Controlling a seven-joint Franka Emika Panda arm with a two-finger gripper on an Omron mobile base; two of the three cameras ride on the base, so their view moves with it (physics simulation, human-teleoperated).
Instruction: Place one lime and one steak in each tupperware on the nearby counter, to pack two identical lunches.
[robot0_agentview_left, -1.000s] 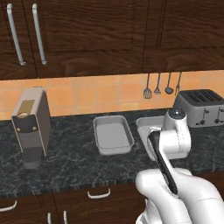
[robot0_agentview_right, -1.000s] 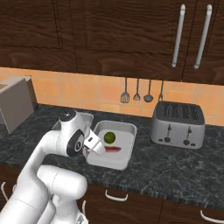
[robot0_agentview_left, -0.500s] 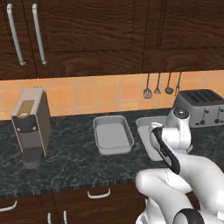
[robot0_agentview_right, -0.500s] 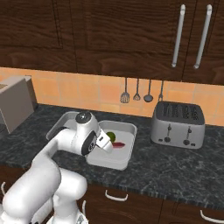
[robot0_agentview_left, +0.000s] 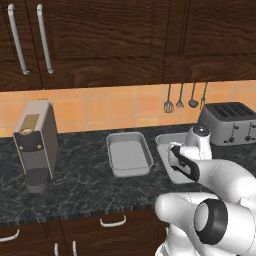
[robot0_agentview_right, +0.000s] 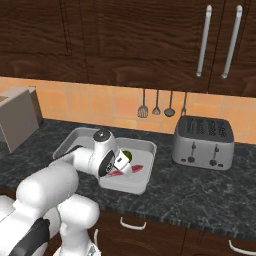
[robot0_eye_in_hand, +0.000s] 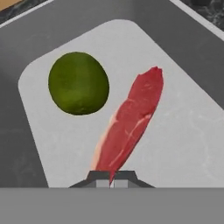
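Counter (robot0_agentview_left: 75, 180) carries two tupperware trays, the left one (robot0_agentview_left: 129, 154) bare; in the right tray (robot0_agentview_right: 142, 172) a lime (robot0_eye_in_hand: 78, 83) sits beside the steak (robot0_eye_in_hand: 131, 124), which my gripper (robot0_eye_in_hand: 113, 178) pinches at its near end, jaws closed on it

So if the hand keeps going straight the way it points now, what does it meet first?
The steak pinched in the shut hand would likely press into the tupperware floor first, beside the lime; depth is unclear.
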